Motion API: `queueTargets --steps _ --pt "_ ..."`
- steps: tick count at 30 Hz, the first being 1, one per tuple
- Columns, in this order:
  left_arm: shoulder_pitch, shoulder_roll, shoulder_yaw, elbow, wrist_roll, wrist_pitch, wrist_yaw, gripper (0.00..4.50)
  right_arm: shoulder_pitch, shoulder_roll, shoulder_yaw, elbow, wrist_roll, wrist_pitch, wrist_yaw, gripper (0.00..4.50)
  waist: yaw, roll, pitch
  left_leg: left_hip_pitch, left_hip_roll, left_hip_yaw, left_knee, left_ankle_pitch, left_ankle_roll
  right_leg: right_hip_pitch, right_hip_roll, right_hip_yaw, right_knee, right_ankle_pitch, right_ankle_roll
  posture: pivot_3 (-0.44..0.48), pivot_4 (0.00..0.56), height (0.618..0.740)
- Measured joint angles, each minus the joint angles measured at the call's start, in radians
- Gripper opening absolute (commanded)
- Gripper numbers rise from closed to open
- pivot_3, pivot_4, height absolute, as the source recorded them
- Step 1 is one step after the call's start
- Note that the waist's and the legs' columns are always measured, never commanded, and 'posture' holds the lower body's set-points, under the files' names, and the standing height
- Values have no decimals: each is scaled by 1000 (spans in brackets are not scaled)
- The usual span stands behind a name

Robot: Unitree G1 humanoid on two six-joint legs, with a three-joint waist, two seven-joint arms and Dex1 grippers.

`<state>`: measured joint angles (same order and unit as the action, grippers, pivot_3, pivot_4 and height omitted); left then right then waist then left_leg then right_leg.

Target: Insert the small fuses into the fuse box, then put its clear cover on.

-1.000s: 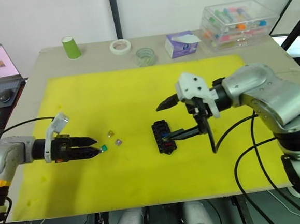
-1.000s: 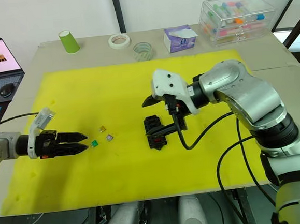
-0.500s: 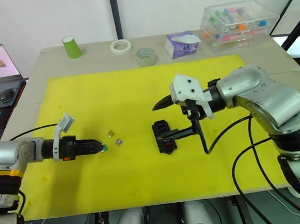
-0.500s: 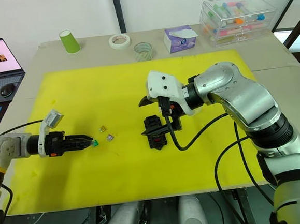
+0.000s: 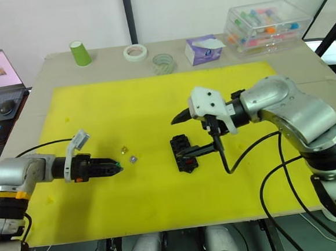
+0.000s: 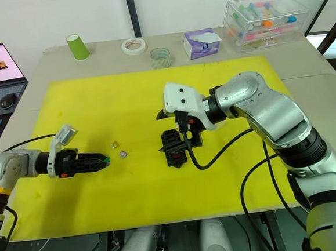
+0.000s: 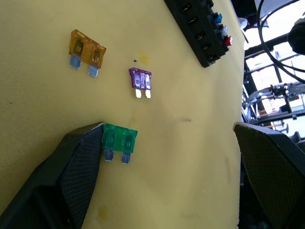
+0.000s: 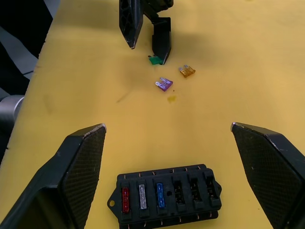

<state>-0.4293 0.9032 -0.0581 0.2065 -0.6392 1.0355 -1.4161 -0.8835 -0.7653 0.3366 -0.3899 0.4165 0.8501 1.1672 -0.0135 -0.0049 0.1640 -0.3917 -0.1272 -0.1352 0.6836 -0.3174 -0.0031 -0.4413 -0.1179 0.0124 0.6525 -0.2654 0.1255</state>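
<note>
On the mat (image 5: 154, 103), my left gripper (image 7: 169, 157) gapes wide, one finger touching the green fuse (image 7: 119, 139). I count three loose fuses, three seated in the box (image 8: 167, 193). Right gripper (image 8: 167, 138) hovers wide open above it.

Left gripper (image 6: 103, 161) low over yellow foam mat (image 6: 230, 173), green fuse (image 6: 106, 160) at its fingertips. Amber fuse (image 6: 115, 145) and purple fuse (image 6: 122, 154) just beyond the tips. Right gripper (image 6: 172, 131) spread wide above black fuse box (image 6: 174, 149).
</note>
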Motion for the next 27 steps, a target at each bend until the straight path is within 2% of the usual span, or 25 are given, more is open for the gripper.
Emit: queueTargets --steps 1,4,7,15,19,27 --pt "1 0 0 0 2 -3 -1 4500 0 0 0 0 -2 -4 0 4468 0 0 0 0 0 0 0 0 0 0 0 0 0 0 0 0 150 740" --pt "3 1 0 1 9 -6 -3 3927 3 0 3 0 -7 -7 -1 4500 -1 0 0 0 0 0 0 0 0 0 0 0 0 0 0 0 150 740" --pt "11 1 0 12 19 -14 -3 2925 8 0 4 0 -10 -9 0 4500 -3 0 0 0 0 0 0 0 0 0 0 0 0 0 0 0 150 740" --pt "21 0 2 56 18 -22 -15 2925 9 1 12 1 -21 -25 0 4500 -6 0 0 0 0 0 -1 0 0 -1 0 0 0 0 0 0 150 740" --pt "24 0 2 72 22 -25 -7 1621 9 1 14 2 -22 -30 2 4500 -8 0 0 0 0 0 -1 0 0 -1 1 0 0 0 0 0 150 740" --pt "42 1 6 74 21 -39 -9 1621 9 1 17 2 -31 -35 9 4500 -8 0 0 0 0 0 -1 0 0 -1 0 0 0 0 0 0 150 740"
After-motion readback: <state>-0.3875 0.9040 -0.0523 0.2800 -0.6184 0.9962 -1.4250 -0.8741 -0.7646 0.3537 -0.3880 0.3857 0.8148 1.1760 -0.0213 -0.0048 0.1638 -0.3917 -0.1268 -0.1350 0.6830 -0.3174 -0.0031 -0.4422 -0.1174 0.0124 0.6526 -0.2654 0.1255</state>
